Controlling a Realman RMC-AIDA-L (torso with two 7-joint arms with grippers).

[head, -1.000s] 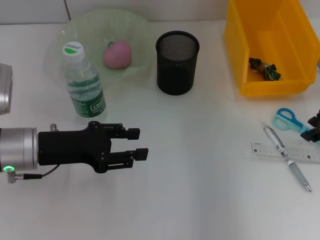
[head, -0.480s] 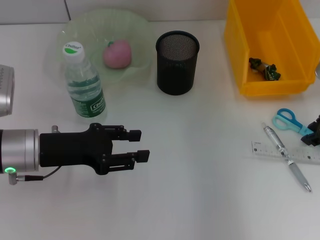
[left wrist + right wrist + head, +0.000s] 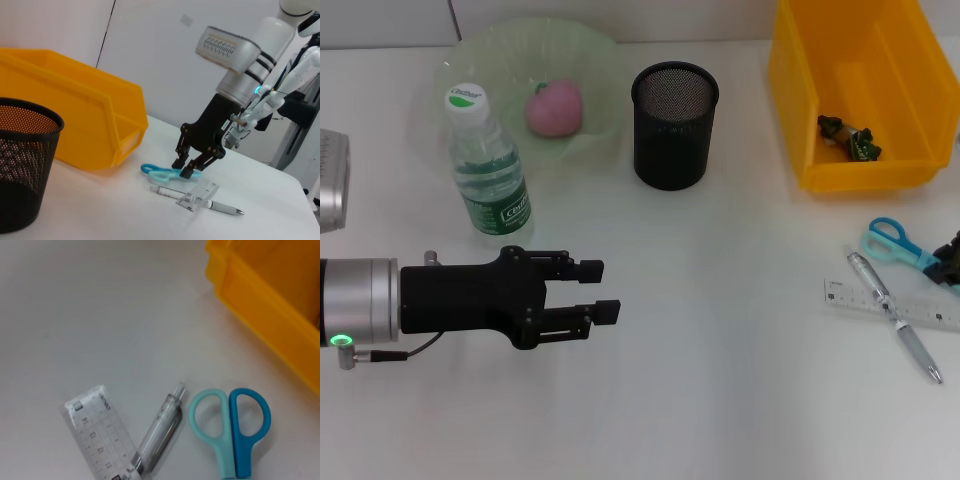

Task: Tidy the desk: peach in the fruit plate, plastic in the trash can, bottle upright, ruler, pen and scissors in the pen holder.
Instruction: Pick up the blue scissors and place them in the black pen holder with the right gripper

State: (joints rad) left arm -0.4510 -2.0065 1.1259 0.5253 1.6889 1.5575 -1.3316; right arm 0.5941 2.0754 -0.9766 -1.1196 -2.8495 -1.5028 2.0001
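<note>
Head view, left to right: the left gripper hovers over the bare near part of the white counter, its fingers apart with nothing between them. Just behind it the bottle stands upright, and behind that the peach lies in the green fruit plate. The black mesh pen holder stands at centre, well apart from the stationery. The yellow trash can holds a scrap of plastic. Near the right edge lie the scissors, and the pen crosses over the clear ruler. The right gripper is down over the scissors' blade end, its fingers narrowly parted on either side of it; whether they touch cannot be told.
</note>
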